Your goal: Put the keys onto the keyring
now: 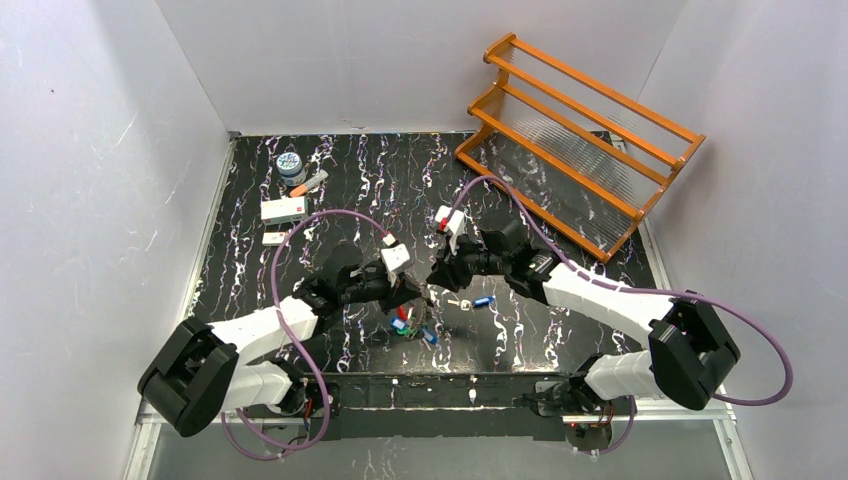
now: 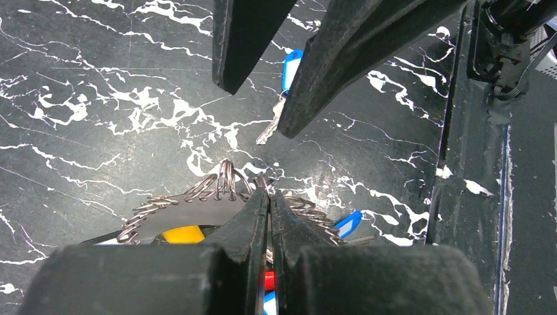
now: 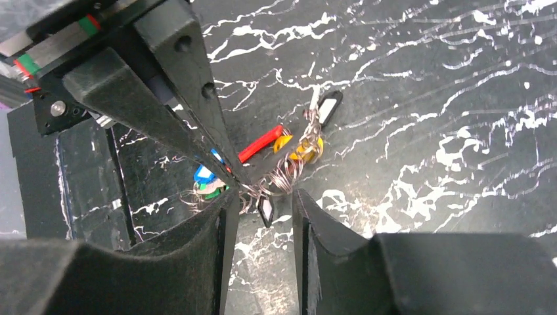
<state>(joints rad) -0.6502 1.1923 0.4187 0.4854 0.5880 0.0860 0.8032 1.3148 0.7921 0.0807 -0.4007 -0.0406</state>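
Left gripper (image 2: 268,192) is clamping shut on the keyring (image 2: 223,182) wire. Right gripper (image 3: 263,197) is hovering just beyond the keyring, jaws apart, partly screening a blue-tagged key (image 2: 270,128) lying behind. Orange rack (image 1: 580,140) is standing well beyond the keyring. White box (image 1: 283,210) is sitting far left of it, its print too small to read.

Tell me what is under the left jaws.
The keyring, its wire coils pinched in the shut jaws, with a yellow tag, a red tag and a blue tag showing beneath. The jaws cover the rest of the bunch in the left wrist view, but green and black tags can be seen there from the right wrist.
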